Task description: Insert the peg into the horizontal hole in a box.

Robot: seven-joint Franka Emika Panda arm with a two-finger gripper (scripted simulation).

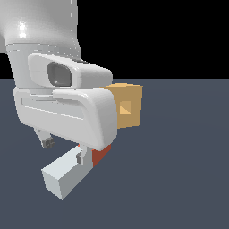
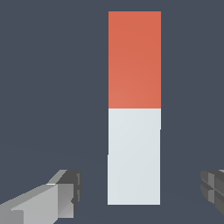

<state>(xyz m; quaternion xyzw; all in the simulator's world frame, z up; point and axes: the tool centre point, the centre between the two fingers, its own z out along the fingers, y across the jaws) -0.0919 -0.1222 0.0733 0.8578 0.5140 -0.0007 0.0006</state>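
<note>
A: How does the peg (image 2: 134,109) look?
B: A square bar, half red, half pale grey, lying on the dark surface (image 1: 179,170), near the tan box (image 1: 127,107).
A: And the gripper (image 2: 140,192)?
B: Wide open, holding nothing; its fingers (image 2: 52,199) stand on both sides of the grey half, apart from it.

One peg (image 2: 134,131), one box (image 1: 127,106) with one hole (image 1: 125,108), one pincer (image 2: 140,192)

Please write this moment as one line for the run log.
phase: pre-grasp | end effector: open, fingers either side of the peg, not touching | peg: on the floor, outside the box | hole: empty
</note>
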